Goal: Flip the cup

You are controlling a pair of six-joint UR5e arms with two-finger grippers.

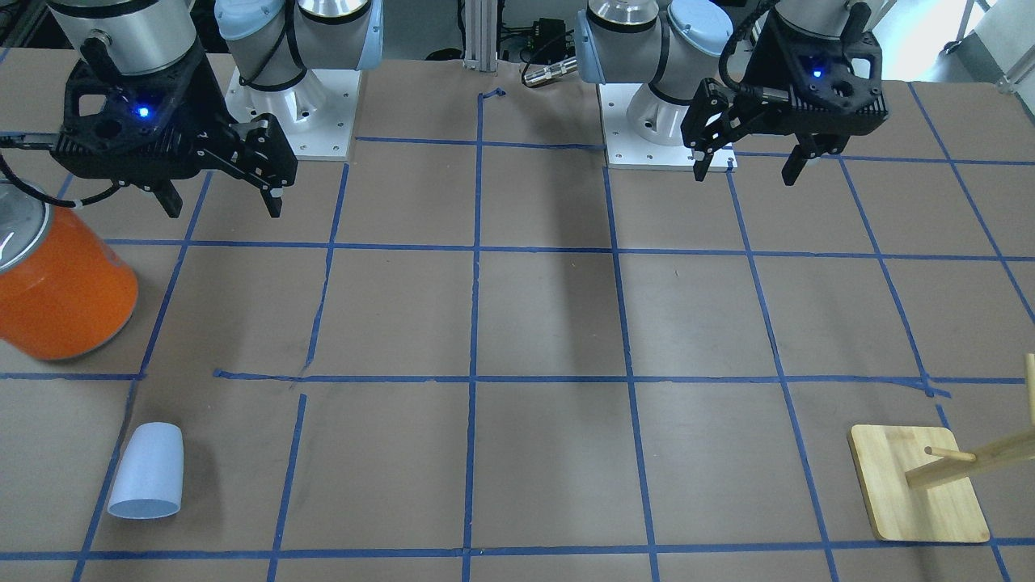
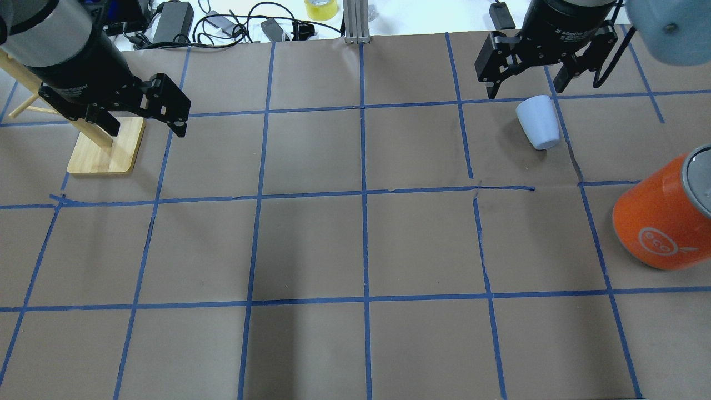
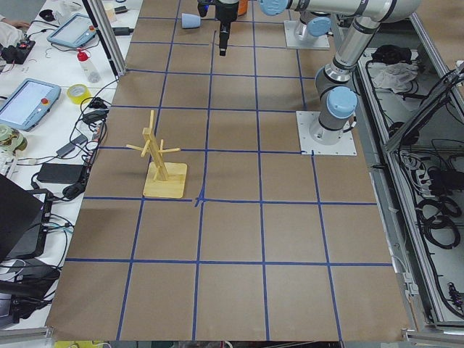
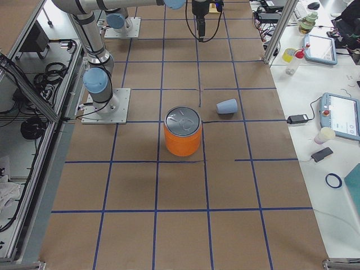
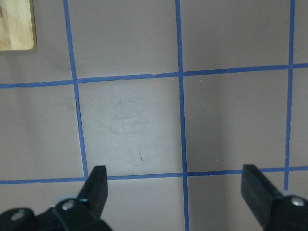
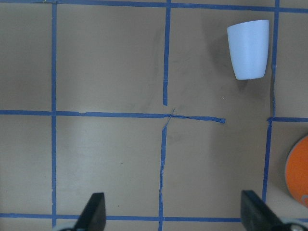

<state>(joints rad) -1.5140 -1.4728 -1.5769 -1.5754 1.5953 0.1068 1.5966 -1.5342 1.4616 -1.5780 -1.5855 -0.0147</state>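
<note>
The cup (image 1: pixel 147 471) is a small pale blue-white tumbler lying on its side on the brown paper, with its wider rim pointing away from the robot. It also shows in the overhead view (image 2: pixel 537 121), the exterior right view (image 4: pixel 227 106) and the upper right of the right wrist view (image 6: pixel 248 48). My right gripper (image 1: pixel 222 202) (image 2: pixel 525 89) is open and empty, held high above the table and apart from the cup. My left gripper (image 1: pixel 744 174) (image 2: pixel 145 130) (image 5: pixel 177 192) is open and empty above the table's other half.
A large orange can (image 1: pixel 65 291) (image 2: pixel 661 216) with a silver top stands near the cup, on the robot's right. A wooden peg rack (image 1: pixel 918 485) (image 2: pixel 105 144) on a square base stands on the robot's left. Blue tape lines grid the table.
</note>
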